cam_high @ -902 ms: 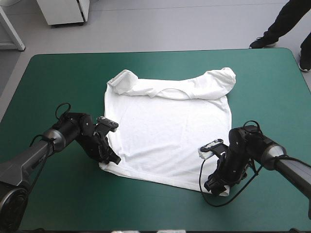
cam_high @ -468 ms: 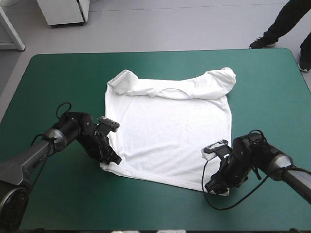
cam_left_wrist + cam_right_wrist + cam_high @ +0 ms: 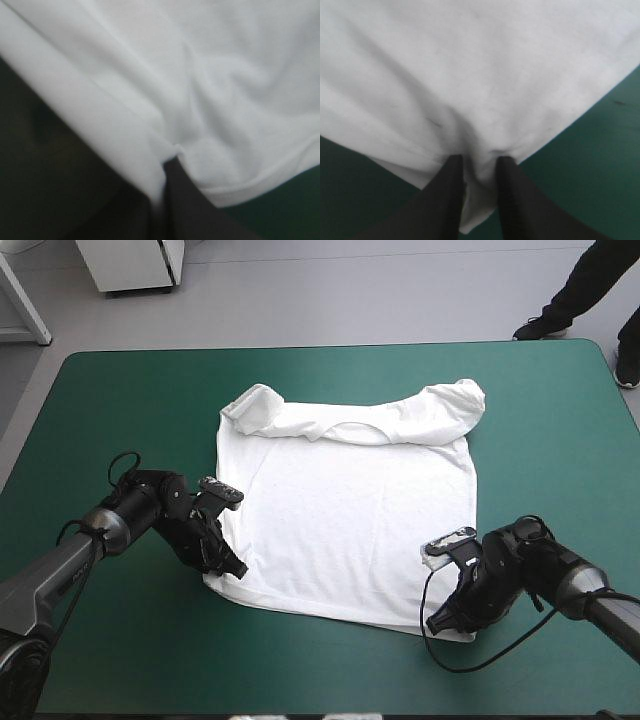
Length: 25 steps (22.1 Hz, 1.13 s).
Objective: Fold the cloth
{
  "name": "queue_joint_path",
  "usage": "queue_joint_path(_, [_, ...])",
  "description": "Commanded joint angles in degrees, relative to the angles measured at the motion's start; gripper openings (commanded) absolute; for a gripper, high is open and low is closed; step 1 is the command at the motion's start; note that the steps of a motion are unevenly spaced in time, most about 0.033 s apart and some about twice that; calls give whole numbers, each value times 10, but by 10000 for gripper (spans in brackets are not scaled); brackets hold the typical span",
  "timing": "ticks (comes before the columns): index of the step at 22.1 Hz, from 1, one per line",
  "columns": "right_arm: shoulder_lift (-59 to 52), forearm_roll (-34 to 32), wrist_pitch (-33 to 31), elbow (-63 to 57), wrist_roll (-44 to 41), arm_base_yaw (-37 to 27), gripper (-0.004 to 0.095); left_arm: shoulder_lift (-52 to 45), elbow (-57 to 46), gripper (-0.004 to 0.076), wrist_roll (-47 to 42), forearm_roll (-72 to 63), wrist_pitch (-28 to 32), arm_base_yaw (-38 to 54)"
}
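Observation:
The white T-shirt (image 3: 345, 510) lies spread flat on the teal-green cover (image 3: 120, 400), collar toward the far edge and both sleeves folded inward. At the hem's near left corner, my left gripper (image 3: 232, 568) is shut on the T-shirt. The left wrist view shows its cloth (image 3: 225, 75) draped over the gripper (image 3: 167, 162), hiding one finger. My right gripper (image 3: 440, 623) is closing on the hem's near right corner. In the right wrist view the gripper (image 3: 477, 160) has a fold of the shirt (image 3: 470, 65) between its black fingers (image 3: 450, 185).
Bare teal-green cover surrounds the shirt on all sides, widest at the left and right. The table's near edge lies close behind both arms.
My right arm has shifted right. The left gripper has barely moved, keeping its hold on the left corner.

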<state>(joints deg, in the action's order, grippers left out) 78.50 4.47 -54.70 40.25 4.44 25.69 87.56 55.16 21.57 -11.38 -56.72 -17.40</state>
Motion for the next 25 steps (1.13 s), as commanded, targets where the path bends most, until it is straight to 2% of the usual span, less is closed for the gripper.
queue_joint_path(1, [45,-122,80,-58,6,-7,69,-27,14,-9,-1,-7,-5,-2])
queue_joint_path(2, [45,-122,87,-58,12,-7,3,-28,14,-9,-1,-7,-5,-2])
queue_joint_path(6, [45,-122,93,-56,13,-7,-17,-37,18,-9,-1,-7,-3,-2])
queue_joint_path(10, [30,-122,24,18,12,-7,-17,-70,49,-9,-11,-3,-7,-2])
queue_joint_path(15, [-44,-164,-66,250,9,-7,-17,-132,145,-9,-27,-1,-57,-2])
queue_joint_path(18, [-69,-166,-106,404,13,-7,-17,-178,235,-9,-30,-3,-91,-2])
queue_joint_path(22, [-77,-168,-132,575,36,-7,-17,-201,392,-9,-30,-3,-111,-2])
queue_joint_path(25, [-77,-162,-132,650,37,-7,-17,-201,479,-9,-32,-8,-102,-2])
